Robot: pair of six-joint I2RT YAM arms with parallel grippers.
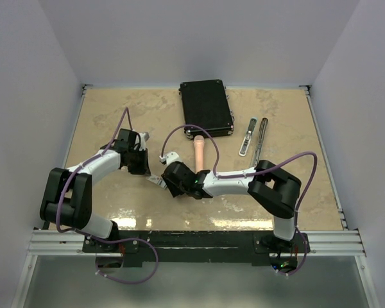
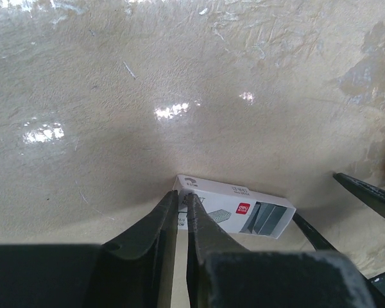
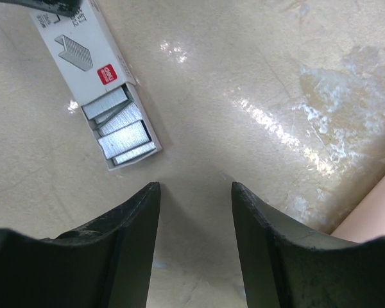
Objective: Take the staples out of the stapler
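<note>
So, right claw hung released over the counter, staples sitting in the opened box just ahead-left of it, while left claw was nearly clenched at the box's far end, couldn't tell if it gripped.

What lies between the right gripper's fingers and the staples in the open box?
Nothing. In the right wrist view, only bare table separates the right gripper from the staples in their open box.
</note>
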